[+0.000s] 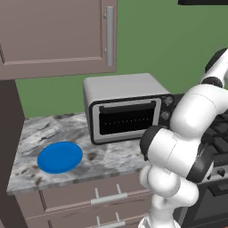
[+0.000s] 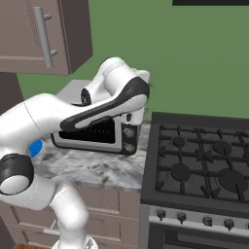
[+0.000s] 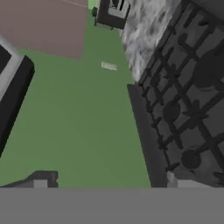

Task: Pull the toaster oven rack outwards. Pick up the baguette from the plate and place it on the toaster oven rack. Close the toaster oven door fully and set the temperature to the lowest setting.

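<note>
Silver toaster oven (image 1: 122, 107) front facing robot

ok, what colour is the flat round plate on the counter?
Plain bright blue plate, no pattern; clearest in left base view.

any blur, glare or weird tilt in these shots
Left base view: flat even light, no glare on the toaster oven, and the plate looks crisp. Right base view: the white arm blocks much of the oven. Hand view: rolled sideways, with soft, blocky stove grates.
</note>
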